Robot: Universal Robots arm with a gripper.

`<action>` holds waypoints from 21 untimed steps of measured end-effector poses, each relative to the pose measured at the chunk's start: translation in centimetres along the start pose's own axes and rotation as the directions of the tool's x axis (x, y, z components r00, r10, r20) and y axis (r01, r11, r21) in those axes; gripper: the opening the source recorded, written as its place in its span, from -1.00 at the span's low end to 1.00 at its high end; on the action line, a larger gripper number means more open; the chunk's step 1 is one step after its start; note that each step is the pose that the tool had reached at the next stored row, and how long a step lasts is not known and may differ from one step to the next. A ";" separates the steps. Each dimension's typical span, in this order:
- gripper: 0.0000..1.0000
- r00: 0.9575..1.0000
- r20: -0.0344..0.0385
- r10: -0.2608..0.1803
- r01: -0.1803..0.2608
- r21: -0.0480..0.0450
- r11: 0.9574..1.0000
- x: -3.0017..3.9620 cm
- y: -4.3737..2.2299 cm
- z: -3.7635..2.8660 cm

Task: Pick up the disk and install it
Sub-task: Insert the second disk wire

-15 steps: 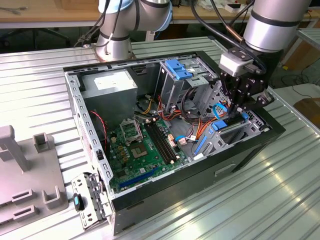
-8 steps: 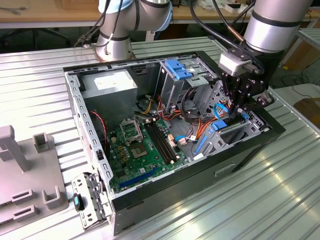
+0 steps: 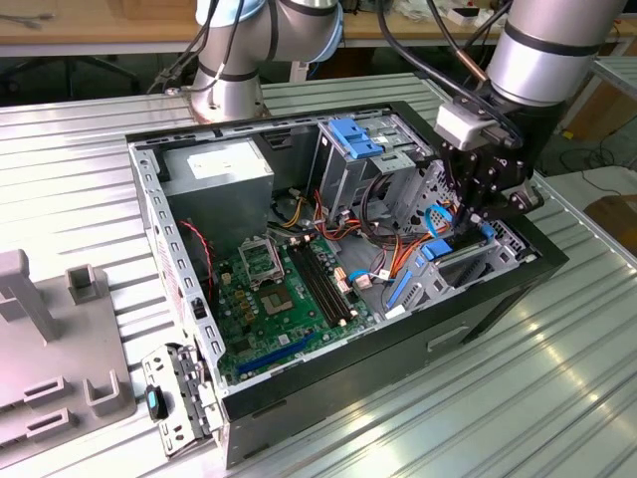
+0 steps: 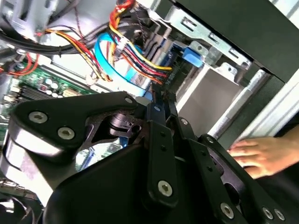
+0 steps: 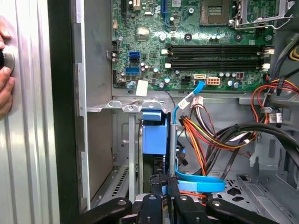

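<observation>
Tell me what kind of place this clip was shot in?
Probably a robotics lab or workshop bench. An opened computer case with its motherboard exposed lies on a ribbed metal table, the arm's gripper is lowered into the case, and wooden desks with trailing cables stand behind.

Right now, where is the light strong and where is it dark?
In the exterior view, glare lies on the ribbed metal table at that view's right; in the second wrist view, the robot's hand is dark against bright cables; in the first wrist view, the motherboard is evenly lit.
</observation>
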State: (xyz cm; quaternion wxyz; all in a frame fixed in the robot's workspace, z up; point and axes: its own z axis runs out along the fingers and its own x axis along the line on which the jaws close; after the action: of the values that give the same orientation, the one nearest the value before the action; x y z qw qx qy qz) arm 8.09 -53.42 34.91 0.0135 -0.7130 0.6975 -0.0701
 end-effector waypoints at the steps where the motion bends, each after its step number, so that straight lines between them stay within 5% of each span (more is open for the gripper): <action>1: -0.67 1.000 0.014 0.002 -0.002 0.000 1.000 0.12 0.00 0.01; 7: -0.67 1.000 0.018 0.002 -0.002 0.000 1.000 0.77 -0.13 0.09; 21: -0.67 1.000 0.020 -0.016 0.015 0.004 1.000 0.83 -0.08 0.23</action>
State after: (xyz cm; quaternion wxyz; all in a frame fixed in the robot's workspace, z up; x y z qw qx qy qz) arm 8.21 -54.26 34.76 0.0216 -0.7190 0.6917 -0.0644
